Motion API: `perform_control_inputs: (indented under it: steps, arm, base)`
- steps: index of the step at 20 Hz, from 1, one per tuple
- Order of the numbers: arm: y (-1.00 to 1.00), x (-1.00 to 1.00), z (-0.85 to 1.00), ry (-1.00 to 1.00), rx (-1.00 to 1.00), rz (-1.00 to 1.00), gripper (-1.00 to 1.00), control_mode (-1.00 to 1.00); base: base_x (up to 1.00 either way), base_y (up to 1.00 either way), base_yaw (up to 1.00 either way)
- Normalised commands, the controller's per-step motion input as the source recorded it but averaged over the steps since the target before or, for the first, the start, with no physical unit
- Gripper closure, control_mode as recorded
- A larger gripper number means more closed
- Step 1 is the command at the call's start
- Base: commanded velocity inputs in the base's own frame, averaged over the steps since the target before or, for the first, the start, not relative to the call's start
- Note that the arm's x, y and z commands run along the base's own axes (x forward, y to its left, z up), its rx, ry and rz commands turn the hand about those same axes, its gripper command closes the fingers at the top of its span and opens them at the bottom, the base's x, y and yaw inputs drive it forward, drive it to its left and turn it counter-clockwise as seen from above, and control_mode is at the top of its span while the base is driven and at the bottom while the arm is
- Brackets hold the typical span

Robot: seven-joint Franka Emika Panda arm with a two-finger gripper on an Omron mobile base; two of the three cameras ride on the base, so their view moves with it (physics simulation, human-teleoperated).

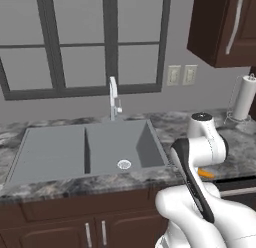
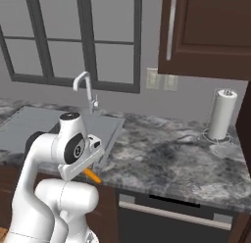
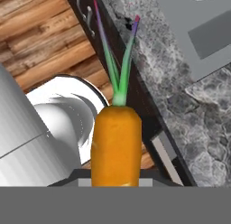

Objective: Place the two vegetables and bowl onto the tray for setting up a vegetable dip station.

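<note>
The arm is folded back on itself close to the base, its white links stacked above the cabinet fronts at the table's (image 2: 166, 161) front edge. The hand is turned down and tucked low, so that the hand view looks past the table's rim to the wooden floor (image 3: 40, 42) below.

One carrot (image 3: 116, 144) is in the jaws. In the hand view its orange body rises from the bottom edge, thick end away from the jaws, with green leaf stalks fanning away from its far end. The jaws are narrowed onto it; their tips are hidden behind the carrot. From the right base view the carrot (image 2: 91, 175) pokes out as a short orange stub below the white hand, in front of the table's edge. From the left base view a small piece of the carrot (image 1: 205, 173) shows just behind the forearm, at the table's rim.

Beyond the arm lies the marbled grey table, with one sink (image 1: 87, 149) let into it, split into two basins; one round drain shows in the right basin. One faucet (image 1: 114, 99) stands behind the sink. Further right, at the back of the table, stands one paper towel roll (image 2: 222, 114) upright on its holder. On the wall behind are two outlet plates (image 1: 181, 75) side by side, one window (image 1: 85, 39) and, high up, a dark wall cabinet (image 2: 206, 34).
</note>
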Motion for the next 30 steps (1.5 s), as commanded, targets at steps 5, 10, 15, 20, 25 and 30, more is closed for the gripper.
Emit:
perform_control_inputs:
  steps: [5, 10, 15, 20, 25, 30]
  arm:
    - [0.0, 0.0, 0.0, 0.0, 0.0, 0.0, 1.0, 1.0]
    - [0.0, 0.0, 0.0, 0.0, 0.0, 0.0, 1.0, 1.0]
    - [0.0, 0.0, 0.0, 0.0, 0.0, 0.0, 1.0, 1.0]
    - [0.0, 0.0, 0.0, 0.0, 0.0, 0.0, 1.0, 1.0]
    - [0.0, 0.0, 0.0, 0.0, 0.0, 0.0, 1.0, 1.0]
    - [0.0, 0.0, 0.0, 0.0, 0.0, 0.0, 1.0, 1.0]
  base:
    - [-0.01, 0.71, 0.0]
    - [0.0, 0.71, 0.0]
    - [0.0, 0.72, 0.0]
    - [0.0, 0.72, -0.01]
    - [0.0, 0.72, -0.01]
    - [0.01, 0.71, -0.03]
